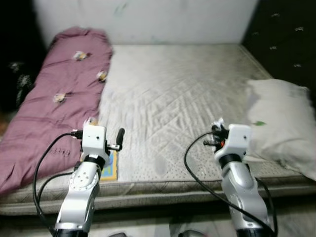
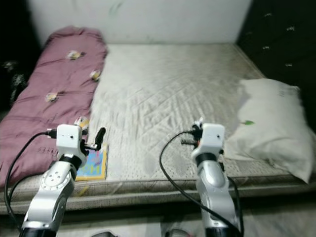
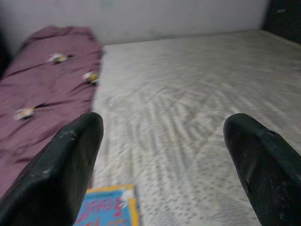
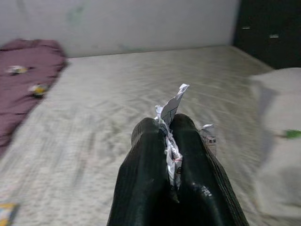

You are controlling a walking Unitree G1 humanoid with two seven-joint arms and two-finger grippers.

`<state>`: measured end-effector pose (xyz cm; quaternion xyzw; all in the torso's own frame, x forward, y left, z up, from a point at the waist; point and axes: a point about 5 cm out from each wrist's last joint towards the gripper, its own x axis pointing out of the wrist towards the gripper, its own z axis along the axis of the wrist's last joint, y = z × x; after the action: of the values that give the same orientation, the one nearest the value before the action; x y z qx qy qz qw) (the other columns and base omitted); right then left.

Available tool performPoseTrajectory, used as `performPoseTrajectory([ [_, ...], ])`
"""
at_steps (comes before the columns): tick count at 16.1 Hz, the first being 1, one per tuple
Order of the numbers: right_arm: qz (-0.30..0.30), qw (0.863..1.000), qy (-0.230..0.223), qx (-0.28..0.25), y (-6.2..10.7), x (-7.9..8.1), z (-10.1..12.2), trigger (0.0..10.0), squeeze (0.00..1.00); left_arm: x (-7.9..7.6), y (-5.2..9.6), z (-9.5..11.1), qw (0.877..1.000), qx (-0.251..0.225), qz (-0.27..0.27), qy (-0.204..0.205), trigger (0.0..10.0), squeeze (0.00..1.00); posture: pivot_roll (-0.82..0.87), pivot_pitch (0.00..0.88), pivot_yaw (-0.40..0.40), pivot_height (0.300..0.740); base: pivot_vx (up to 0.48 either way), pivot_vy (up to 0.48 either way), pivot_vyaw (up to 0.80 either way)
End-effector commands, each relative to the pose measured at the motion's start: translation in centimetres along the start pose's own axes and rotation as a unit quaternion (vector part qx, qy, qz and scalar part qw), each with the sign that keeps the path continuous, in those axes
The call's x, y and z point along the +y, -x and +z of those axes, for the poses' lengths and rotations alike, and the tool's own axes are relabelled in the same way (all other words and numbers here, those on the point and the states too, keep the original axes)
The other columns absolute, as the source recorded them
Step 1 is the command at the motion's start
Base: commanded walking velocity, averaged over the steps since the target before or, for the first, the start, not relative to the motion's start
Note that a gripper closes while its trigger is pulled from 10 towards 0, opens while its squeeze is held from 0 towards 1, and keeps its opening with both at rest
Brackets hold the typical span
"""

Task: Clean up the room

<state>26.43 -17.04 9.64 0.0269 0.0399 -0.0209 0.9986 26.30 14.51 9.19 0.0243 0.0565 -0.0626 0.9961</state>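
A crumpled paper scrap (image 4: pixel 171 123) is being pinched between the closed fingers of the right gripper (image 4: pixel 165 134), held above the bare mattress (image 1: pixel 177 94) at lower center-right. The left gripper (image 3: pixel 164 141) is being held wide apart at lower left, above a colorful booklet (image 2: pixel 94 165) beside the maroon quilt (image 1: pixel 54 98). A white pillow (image 1: pixel 281 123) is lying at right.

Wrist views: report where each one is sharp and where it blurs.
Left wrist view: open left claw fingers fairly crisp, mattress and purple quilt soft. Right wrist view: right claw shut on crumpled paper, both sharp; pillow blurred.
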Motion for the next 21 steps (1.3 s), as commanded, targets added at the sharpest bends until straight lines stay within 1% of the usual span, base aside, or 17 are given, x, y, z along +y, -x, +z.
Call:
performPoseTrajectory([
  [1,-0.01,1.0,0.001,-0.006,-0.18,-0.52,0.38,10.0,0.0,-0.64,-0.05,0.01,1.0,0.003,-0.011,0.005,10.0,0.0,-0.01,0.0,0.017,0.74,0.0,0.48,0.0],
  [4,-0.01,1.0,0.003,-0.011,-0.53,-0.61,0.61,10.0,0.0,-0.65,-0.21,0.25,1.0,-0.001,-0.01,0.005,10.0,0.0,-0.01,0.0,0.015,0.74,0.0,0.48,0.0],
  [8,-0.003,1.0,0.004,-0.004,-0.16,-0.36,0.22,10.0,0.0,-0.72,-0.1,0.07,1.0,0.005,-0.009,0.01,10.0,0.0,-0.01,0.0,0.014,0.74,0.0,0.48,0.0],
  [14,0.001,1.0,0.003,-0.006,-0.22,-0.27,0.31,10.0,0.0,-0.77,-0.16,0.18,1.0,0.002,-0.011,0.006,10.0,0.0,-0.01,0.0,0.012,0.74,0.0,0.48,0.0],
  [15,0.004,1.0,0.01,-0.008,-0.22,-0.21,0.35,10.0,0.0,-0.76,-0.14,0.18,1.0,0.002,-0.01,0.006,10.0,0.0,-0.01,0.0,0.012,0.74,0.0,0.48,0.0],
  [17,0.005,1.0,0.002,-0.009,-0.26,-0.07,0.35,10.0,0.0,-0.72,-0.15,0.2,1.0,0.002,-0.01,0.005,10.0,0.0,-0.01,0.0,0.013,0.74,0.0,0.48,0.0],
  [21,0.018,1.0,0.007,-0.018,-0.45,0.33,0.73,10.0,0.0,-0.53,-0.25,0.42,1.0,-0.002,-0.006,0.002,10.0,0.0,0.0,0.0,0.014,0.74,0.0,0.48,0.0],
])
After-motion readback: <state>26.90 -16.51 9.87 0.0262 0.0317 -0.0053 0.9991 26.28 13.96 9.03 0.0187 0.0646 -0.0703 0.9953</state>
